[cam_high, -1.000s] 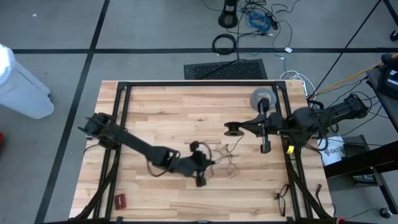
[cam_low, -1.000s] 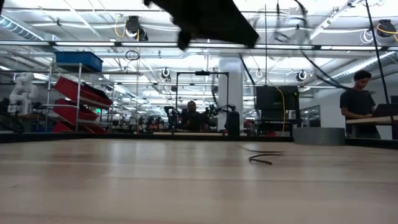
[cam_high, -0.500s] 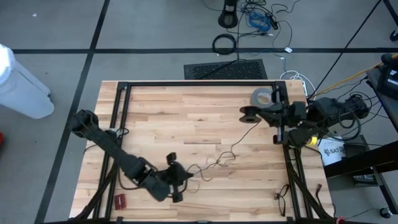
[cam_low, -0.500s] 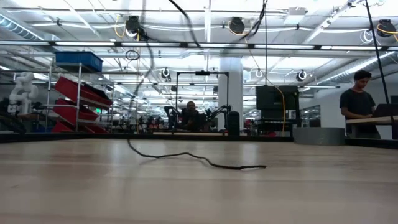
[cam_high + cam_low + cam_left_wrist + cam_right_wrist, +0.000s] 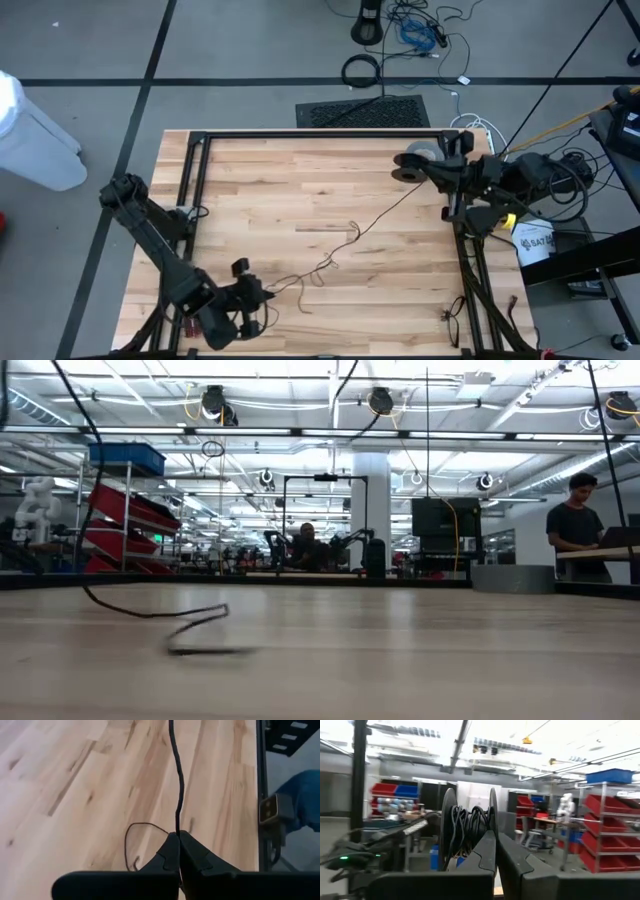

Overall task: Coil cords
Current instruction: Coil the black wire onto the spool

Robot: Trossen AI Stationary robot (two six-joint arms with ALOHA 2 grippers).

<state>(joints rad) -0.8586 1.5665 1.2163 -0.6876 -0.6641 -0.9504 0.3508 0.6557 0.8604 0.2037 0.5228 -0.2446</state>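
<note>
We have the left gripper (image 5: 243,297) down at the desk's (image 5: 270,190) near-left corner, close to the front edge, clamped shut on one end of the cord (image 5: 345,238). The cord runs diagonally across the open middle of the desk up to the right gripper (image 5: 408,167), pinched shut against a small spool (image 5: 467,832) wound with black cord, near the far-right corner beside the grey tape roll (image 5: 428,153). A loose tangle lies mid-desk. In the low view the cord (image 5: 160,615) trails on the wood at left.
</note>
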